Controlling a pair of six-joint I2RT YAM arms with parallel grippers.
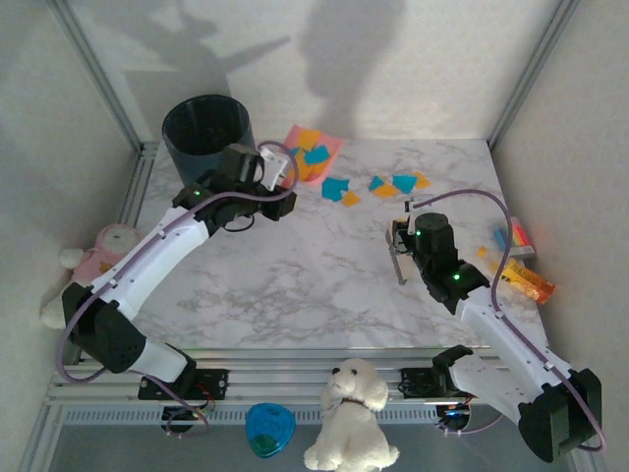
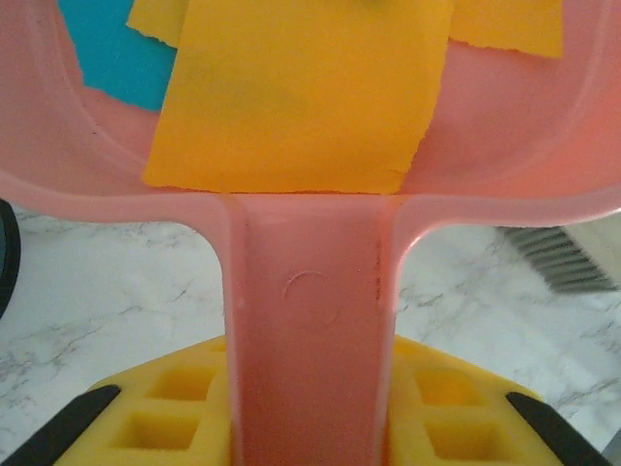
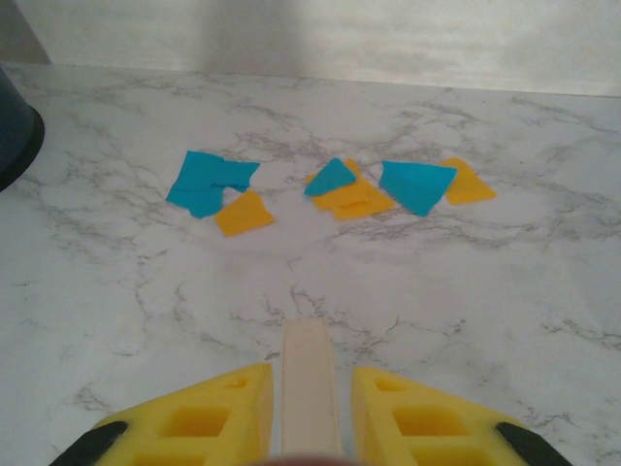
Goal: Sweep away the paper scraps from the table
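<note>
Overlapping paper scraps [image 2: 291, 97] in cropped pink dustpan [image 2: 310, 320]; pink handle [image 3: 310, 388] cut off.

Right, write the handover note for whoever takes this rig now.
Left gripper: shut on the dustpan handle, with the dustpan by the table's far edge, near the bin.
Right gripper: shut on a cream stick, pointing toward the far edge.
Done: some scraps already lie in the dustpan.
Left: teal and orange scraps lie loose on the table ahead of the right gripper. They need sweeping into the dustpan, which probably then gets tipped into the bin.
</note>
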